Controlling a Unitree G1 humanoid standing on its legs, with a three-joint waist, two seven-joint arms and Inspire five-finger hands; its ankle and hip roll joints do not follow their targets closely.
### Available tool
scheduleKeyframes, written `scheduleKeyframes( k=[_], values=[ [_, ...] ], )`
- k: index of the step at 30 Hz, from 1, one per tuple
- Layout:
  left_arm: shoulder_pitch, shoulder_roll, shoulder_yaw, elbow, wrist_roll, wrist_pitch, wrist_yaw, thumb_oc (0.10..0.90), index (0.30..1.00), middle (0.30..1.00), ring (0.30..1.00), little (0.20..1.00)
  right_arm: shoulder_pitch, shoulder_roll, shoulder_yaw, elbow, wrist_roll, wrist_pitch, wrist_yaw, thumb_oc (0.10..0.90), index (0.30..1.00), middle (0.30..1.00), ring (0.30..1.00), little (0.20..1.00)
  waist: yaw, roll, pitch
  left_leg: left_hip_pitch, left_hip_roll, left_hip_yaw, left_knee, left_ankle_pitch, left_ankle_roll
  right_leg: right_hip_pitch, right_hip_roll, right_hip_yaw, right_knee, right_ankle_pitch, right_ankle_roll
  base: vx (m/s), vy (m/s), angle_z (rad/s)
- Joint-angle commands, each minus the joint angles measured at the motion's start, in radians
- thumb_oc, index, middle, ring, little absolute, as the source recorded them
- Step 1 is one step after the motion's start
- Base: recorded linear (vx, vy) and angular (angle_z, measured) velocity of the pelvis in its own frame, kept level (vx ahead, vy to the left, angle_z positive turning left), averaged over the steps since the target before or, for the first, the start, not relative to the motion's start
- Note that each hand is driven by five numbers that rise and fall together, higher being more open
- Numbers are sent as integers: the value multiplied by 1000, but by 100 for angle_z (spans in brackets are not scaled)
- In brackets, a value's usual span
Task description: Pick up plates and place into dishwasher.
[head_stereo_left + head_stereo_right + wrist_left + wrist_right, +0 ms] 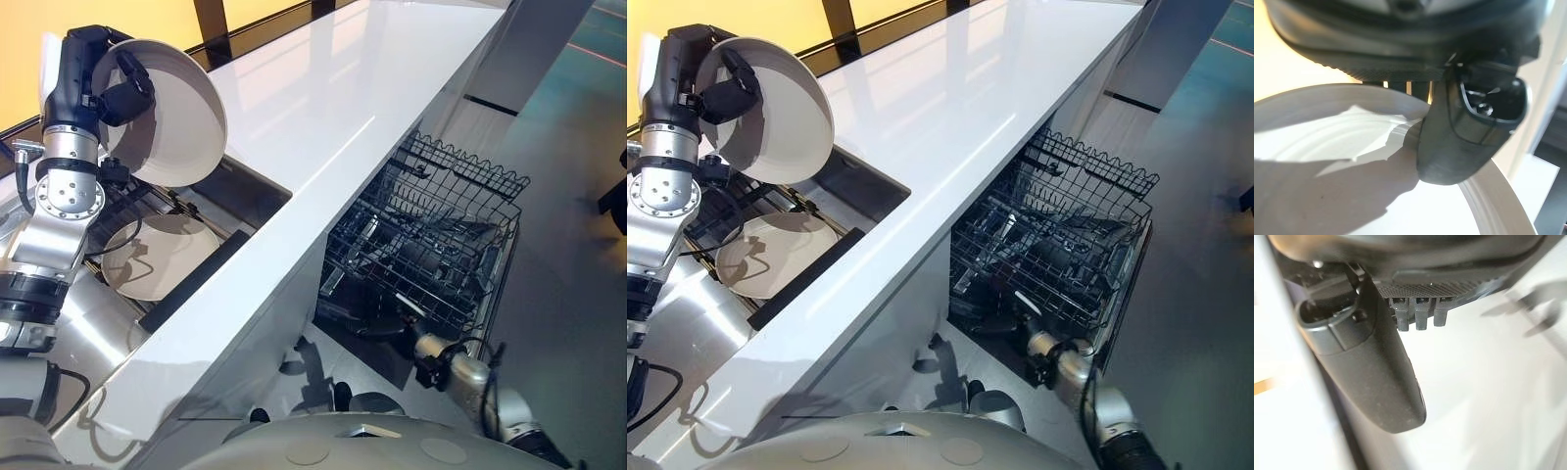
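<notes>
White counter [323,98] separates sink [250,191] from dishwasher rack [431,235]; over the sink, left hand [103,83] clamps a plate [174,122].

A long white bench [323,108] is stretching away from me on a slant, its glossy top lying bare and catching the light. At my left a sink [250,191] is sitting sunk into the bench, dark-walled. A wire grid [181,204] is lying across the sink, and a white plate [162,259] is resting flat in there, on top of the grid. Below the bench's front edge, on my right, a dark dishwasher rack [490,211] is standing pulled out over the grey floor [568,294]. Dark shapes are sitting among the rack's tines, but I am not making out what they are.
</notes>
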Motion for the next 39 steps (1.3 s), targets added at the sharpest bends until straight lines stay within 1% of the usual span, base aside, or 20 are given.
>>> scheduleKeyframes(
  k=[1,3,4,5,6,7,8,9,10,12,14,17,19,21,23,26,31,33,36,39],
  values=[
    [-123,71,127,0,75,-172,95,100,300,300,300,200,-124,-77,-245,-217,150,-165,-123,800,900,900,900,900,-46,55,-31,-4,-27,52,7,-89,32,-20,49,-25,78,-74,61,-19,15,-5],
    [-111,76,153,-5,95,-170,107,100,300,300,300,200,-142,-118,-395,-280,86,-220,-242,800,900,900,900,900,-69,59,-38,3,-27,66,7,-100,34,-21,49,-17,79,-76,65,-6,28,-6],
    [-107,76,159,-11,100,-166,110,100,300,300,300,200,-148,-128,-427,-293,44,-261,-295,800,900,900,900,900,-73,60,-40,3,-27,70,7,-102,34,-23,49,-13,79,-75,65,-7,39,-6],
    [-101,81,170,-23,98,-150,113,100,300,300,300,200,-171,-159,-509,-310,-4,-285,-335,800,900,900,900,900,-82,65,-44,6,-29,75,7,-108,36,-24,49,-9,79,-77,66,-2,54,-7],
    [-101,81,173,-34,94,-135,114,100,300,300,300,200,-193,-179,-551,-317,-46,-314,-360,800,900,900,900,900,-85,69,-46,8,-31,78,7,-112,37,-23,50,-7,79,-79,66,-13,55,-12],
    [-103,79,174,-45,95,-120,113,100,300,300,300,200,-213,-194,-569,-327,-72,-335,-370,800,900,900,900,900,-86,72,-47,6,-32,82,7,-108,37,-28,50,-4,79,-74,64,-16,33,-18],
    [-103,79,174,-45,95,-120,113,100,300,300,300,200,-214,-194,-569,-327,-72,-335,-370,800,900,900,900,900,-84,73,-49,4,-31,83,7,-108,37,-30,51,-3,78,-72,63,2,65,-23],
    [-132,68,149,-72,102,-73,113,100,300,300,300,200,-293,-231,-579,-370,-143,-366,-358,800,900,900,900,900,-87,83,-52,13,-38,80,7,-120,42,-23,50,-2,80,-83,65,0,65,-21],
    [-154,58,132,-87,103,-46,108,100,300,300,300,200,-347,-240,-557,-386,-172,-363,-339,800,900,900,900,900,-82,85,-54,11,-40,81,7,-116,42,-26,50,-1,79,-78,63,1,79,-25],
    [-181,44,106,-101,115,-20,102,100,300,300,300,200,-420,-251,-510,-393,-192,-349,-282,800,900,900,900,900,-73,88,-60,11,-42,80,7,-115,42,-25,49,-4,78,-80,64,-9,30,-37],
    [-199,31,81,-112,118,-10,97,100,300,300,300,200,-494,-269,-454,-394,-152,-297,-214,800,900,900,900,900,-58,87,-71,7,-43,78,7,-112,40,-23,49,-11,72,-80,63,3,16,-28],
    [-193,7,68,-111,139,-38,101,100,300,300,300,200,-565,-270,-386,-385,-59,-230,-136,800,900,900,900,900,-40,82,-81,3,-42,74,7,-108,36,-20,48,-24,68,-84,60,0,2,-3],
    [-178,-11,61,-110,156,-79,124,100,300,300,300,200,-613,-261,-327,-374,31,-181,-107,800,900,900,900,900,-24,78,-88,-1,-40,68,7,-103,33,-17,48,-36,65,-87,57,0,-12,7],
    [-164,-33,55,-109,181,-129,165,100,300,300,300,200,-650,-236,-279,-355,57,-161,-124,800,900,900,900,900,-11,74,-91,-3,-39,59,7,-99,32,-14,49,-45,65,-89,54,-1,-18,15],
    [-160,-69,30,-117,244,-168,233,105,305,305,305,205,-698,-194,-212,-323,77,-172,-164,800,900,900,900,900,6,70,-94,-8,-39,47,7,-92,29,-9,50,-57,62,-92,49,2,-22,10],
    [-160,-107,3,-140,307,-185,291,100,300,300,300,200,-741,-140,-165,-301,97,-195,-227,800,900,900,900,900,25,67,-97,-14,-39,33,7,-85,27,-6,51,-67,60,-93,44,6,-20,14],
    [-186,-155,-59,-158,370,-157,327,100,300,300,300,200,-792,-81,-111,-273,74,-196,-286,800,900,900,900,900,43,64,-97,-17,-39,17,7,-79,24,0,51,-78,60,-95,41,16,-15,17],
    [-199,-171,-84,-160,389,-150,331,100,300,300,300,200,-812,-64,-89,-259,81,-185,-298,800,900,900,900,900,50,62,-97,-21,-38,9,7,-75,22,1,51,-81,62,-97,41,22,-21,9],
    [-218,-184,-117,-155,405,-144,333,100,300,300,300,200,-833,-45,-59,-242,121,-151,-306,800,900,900,900,900,56,60,-97,-24,-37,2,7,-71,20,0,50,-83,67,-100,39,12,-16,14],
    [-246,-194,-161,-147,422,-134,344,100,300,300,300,200,-848,-6,-11,-213,212,-96,-301,800,900,900,900,900,63,58,-96,-28,-35,-5,7,-66,19,-3,48,-88,75,-102,39,10,-16,12]
  ],
)
